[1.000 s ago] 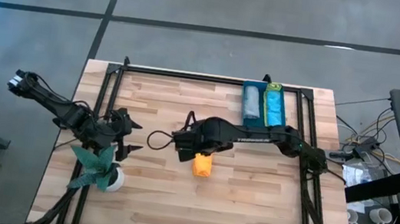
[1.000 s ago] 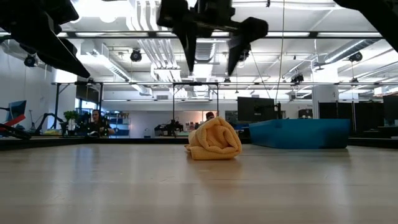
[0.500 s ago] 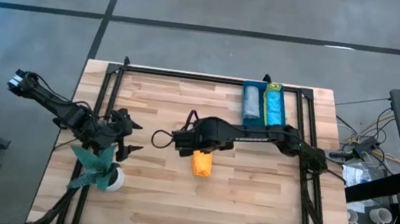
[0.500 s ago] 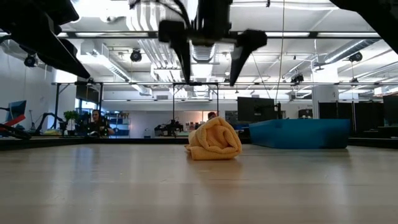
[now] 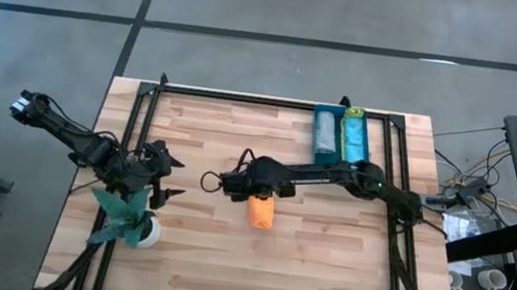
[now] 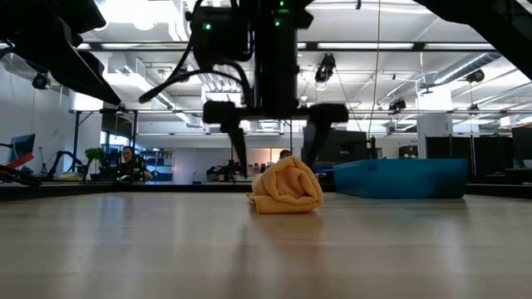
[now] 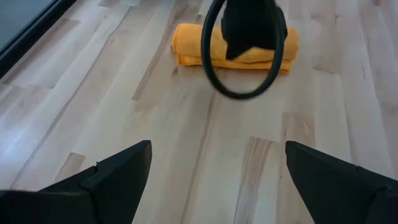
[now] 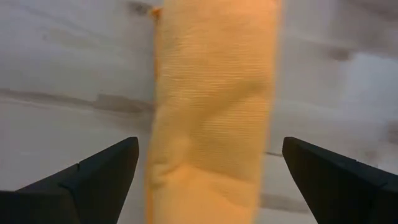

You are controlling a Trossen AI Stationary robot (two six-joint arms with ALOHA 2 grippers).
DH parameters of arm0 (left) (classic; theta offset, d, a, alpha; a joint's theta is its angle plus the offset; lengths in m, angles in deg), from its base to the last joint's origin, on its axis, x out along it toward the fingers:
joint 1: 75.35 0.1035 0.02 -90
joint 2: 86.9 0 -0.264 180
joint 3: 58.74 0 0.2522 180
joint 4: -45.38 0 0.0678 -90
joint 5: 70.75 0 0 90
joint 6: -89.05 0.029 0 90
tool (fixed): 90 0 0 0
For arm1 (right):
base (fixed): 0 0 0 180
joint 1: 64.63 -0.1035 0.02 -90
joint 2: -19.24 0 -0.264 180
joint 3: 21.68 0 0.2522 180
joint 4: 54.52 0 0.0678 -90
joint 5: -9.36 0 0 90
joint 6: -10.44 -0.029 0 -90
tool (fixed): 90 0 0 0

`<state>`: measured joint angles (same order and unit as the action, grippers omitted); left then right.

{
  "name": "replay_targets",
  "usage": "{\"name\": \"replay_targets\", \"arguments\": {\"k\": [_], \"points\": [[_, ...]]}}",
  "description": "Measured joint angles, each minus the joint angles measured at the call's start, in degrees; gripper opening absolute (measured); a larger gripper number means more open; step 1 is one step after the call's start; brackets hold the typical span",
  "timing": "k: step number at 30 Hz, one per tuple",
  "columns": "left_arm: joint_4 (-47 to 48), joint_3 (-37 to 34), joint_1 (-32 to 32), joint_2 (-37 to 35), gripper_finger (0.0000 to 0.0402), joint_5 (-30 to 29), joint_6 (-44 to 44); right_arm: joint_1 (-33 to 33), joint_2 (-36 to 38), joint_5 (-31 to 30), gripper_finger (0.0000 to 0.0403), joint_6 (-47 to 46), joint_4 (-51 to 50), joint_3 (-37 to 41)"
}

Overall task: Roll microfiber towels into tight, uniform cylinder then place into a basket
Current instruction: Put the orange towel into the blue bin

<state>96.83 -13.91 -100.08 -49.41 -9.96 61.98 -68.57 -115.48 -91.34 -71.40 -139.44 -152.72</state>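
Orange towel (image 5: 261, 211), rolled, lies mid-table on the pale wood table (image 5: 323, 264). Right gripper (image 6: 275, 149) hangs over it, fingers spread wide. Left gripper (image 5: 170, 176), also spread, waits near the plant (image 5: 126, 218). A bright workshop room lies behind.

Robotics lab or workshop: exposed white ceiling ducts (image 6: 195, 62), dark computer monitors (image 6: 337, 145) on benches, polished grey concrete floor (image 5: 274, 27).

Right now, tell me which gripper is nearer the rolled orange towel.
Right. The right gripper hangs open directly over the orange towel, its fingers straddling the roll without touching. The left gripper waits open well off to the side, by the plant.
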Motion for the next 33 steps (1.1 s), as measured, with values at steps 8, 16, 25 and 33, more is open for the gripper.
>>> {"name": "replay_targets", "arguments": {"k": [8, 16, 25, 33], "points": [[0.0, -0.63, 0.0, 0.03, 0.0352, 0.02, -1.14, 0.84, -2.79, 2.17, 0.0394, 0.85, 3.11, 1.85], [-3.58, -1.54, 0.0, 1.35, 0.0352, 0.07, -1.28, 1.26, -2.79, 5.75, 0.0326, -0.45, 5.38, 3.15], [-6.23, -2.09, 0.0, 3.58, 0.0352, 0.11, -1.09, 1.22, -2.97, 6.15, 0.0175, -0.8, 5.21, 3.21], [-6.28, -1.99, 0.0, 3.41, 0.0352, 0.07, -1.07, 1.82, -2.62, 6.29, 0.0029, 1.33, 5.34, 3.21]]}}
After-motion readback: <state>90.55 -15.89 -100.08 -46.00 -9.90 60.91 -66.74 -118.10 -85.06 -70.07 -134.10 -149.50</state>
